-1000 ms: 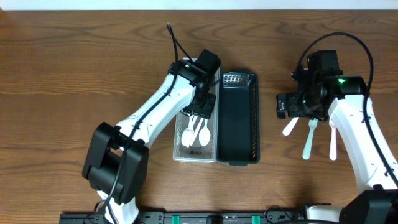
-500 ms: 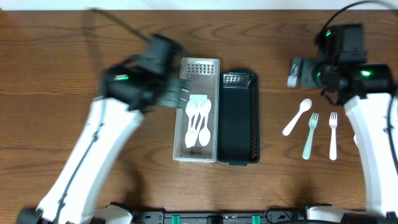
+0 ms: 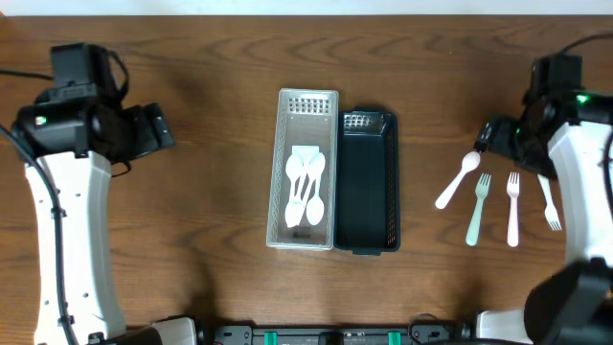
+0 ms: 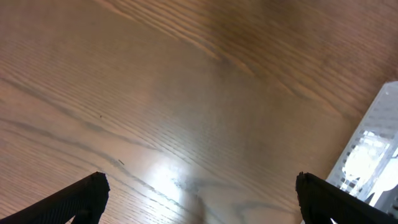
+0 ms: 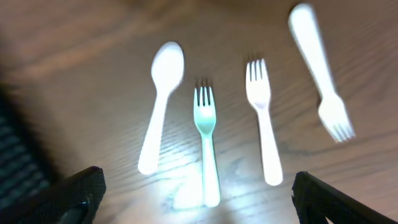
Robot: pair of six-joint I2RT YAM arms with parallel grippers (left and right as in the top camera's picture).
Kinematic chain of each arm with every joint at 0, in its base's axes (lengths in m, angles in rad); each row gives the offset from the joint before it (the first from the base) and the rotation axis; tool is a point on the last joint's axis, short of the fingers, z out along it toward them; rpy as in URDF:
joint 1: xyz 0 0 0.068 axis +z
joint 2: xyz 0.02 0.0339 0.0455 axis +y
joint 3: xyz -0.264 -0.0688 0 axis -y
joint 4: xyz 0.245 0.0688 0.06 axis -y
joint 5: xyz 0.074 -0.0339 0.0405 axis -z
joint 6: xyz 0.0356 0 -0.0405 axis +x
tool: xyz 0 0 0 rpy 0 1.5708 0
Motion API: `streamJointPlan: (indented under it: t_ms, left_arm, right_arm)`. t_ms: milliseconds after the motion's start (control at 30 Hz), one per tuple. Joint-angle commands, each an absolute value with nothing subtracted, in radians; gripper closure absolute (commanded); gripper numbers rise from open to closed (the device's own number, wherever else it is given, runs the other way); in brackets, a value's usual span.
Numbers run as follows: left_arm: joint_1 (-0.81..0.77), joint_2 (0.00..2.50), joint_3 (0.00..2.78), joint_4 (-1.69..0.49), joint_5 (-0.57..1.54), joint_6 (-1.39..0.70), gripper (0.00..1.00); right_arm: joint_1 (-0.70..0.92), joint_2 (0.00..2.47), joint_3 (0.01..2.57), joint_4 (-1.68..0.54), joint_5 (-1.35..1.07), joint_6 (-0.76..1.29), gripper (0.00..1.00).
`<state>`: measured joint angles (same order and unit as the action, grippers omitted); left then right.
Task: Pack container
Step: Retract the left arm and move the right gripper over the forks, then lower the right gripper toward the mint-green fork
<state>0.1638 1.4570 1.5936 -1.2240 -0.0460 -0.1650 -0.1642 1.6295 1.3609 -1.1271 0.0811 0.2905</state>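
Overhead, at mid-table, a black slotted container (image 3: 365,240) is seen with its long axis running from near edge to far edge, one long side touching a clear slotted tray (image 3: 306,103) laid parallel on its left. Inside the tray, white spoons (image 3: 306,187) are piled along the same axis, overlapping; about four are counted, though the exact number cannot be told. Well apart to the right, four pieces are spread on the table (image 3: 211,57): one white spoon (image 3: 457,180), slanted with its bowl toward the far right, one pale green fork (image 3: 477,209) and one white fork (image 3: 512,209) with tines toward the far edge, and a second white fork (image 3: 549,201) with tines toward the near edge. Farther back, the right gripper (image 3: 488,134) is held just beyond the spoon's bowl, its jaws shown spread wide in the right wrist view; the left gripper (image 3: 158,129) is held well left of the tray over bare wood, jaws likewise wide apart
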Motion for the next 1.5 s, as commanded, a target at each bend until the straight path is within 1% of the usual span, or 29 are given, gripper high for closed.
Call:
streamJointPlan:
  t_ms: [0,367,1200,1300,1400,1467]
  left_arm:
    - [0.168,1.459,1.586,-1.225,-0.014,-0.177,0.02]
    - [0.168,1.459,1.586,-1.226,-0.014,-0.177,0.02]
    - [0.168,1.459,1.586,-1.264,-0.015,-0.177,0.02]
    - [0.168,1.459,1.586,-1.274,-0.015,-0.177,0.02]
    - [0.168,1.459,1.586,-1.280,-0.015,-0.177,0.02]
    - [0.168,1.459,1.586,-1.282,-0.015,-0.177,0.02]
  right_arm:
    - [-0.168,1.641,1.275,-1.073,0.051,0.272,0.01]
    - [-0.170,1.687,1.003,-0.824,0.020,0.253,0.01]
    - [-0.177,1.687,0.818,-0.550,0.019,0.253,0.01]
    - [-0.178,1.687,0.802,-0.537,0.022,0.253,0.05]
    - [-0.178,1.687,0.797,-0.538,0.022,0.253,0.13]
    - [-0.178,1.687,0.797,-0.538,0.022,0.253,0.15]
